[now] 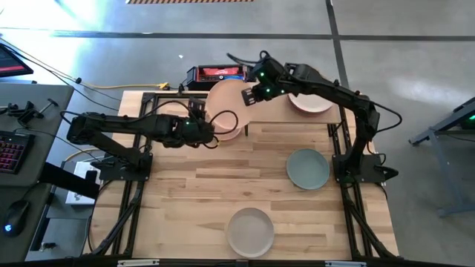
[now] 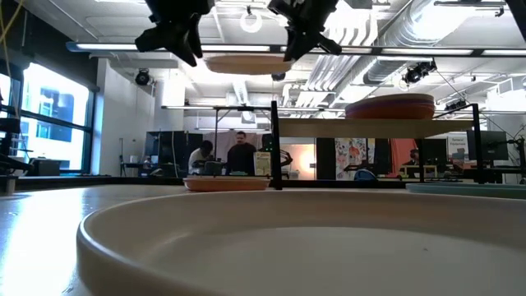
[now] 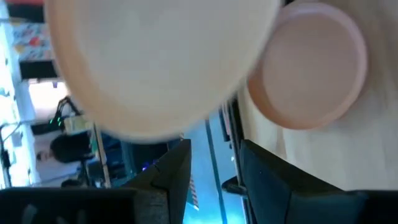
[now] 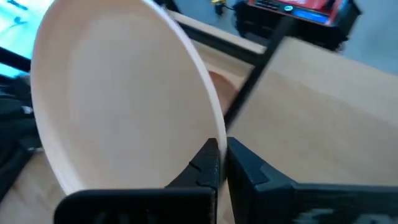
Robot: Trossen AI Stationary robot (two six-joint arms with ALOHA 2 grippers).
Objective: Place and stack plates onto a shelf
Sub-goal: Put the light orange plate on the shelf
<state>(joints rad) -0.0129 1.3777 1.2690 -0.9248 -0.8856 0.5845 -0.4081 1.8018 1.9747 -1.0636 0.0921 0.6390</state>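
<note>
Left of the shelf [image 1: 274, 111], right gripper [image 1: 247, 94] pinches a peach plate [image 1: 226, 100]; left gripper [image 1: 215, 124] gapes alongside.

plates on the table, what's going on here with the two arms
The right hand is shut on the rim of a peach plate, holding it in the air left of the shelf at the table's far side. The left hand sits beside that plate, open, not gripping it. One stack of plates already rests on the shelf, and another plate lies to the left of it. A sage green plate and an off-white plate wait on the table.
</note>
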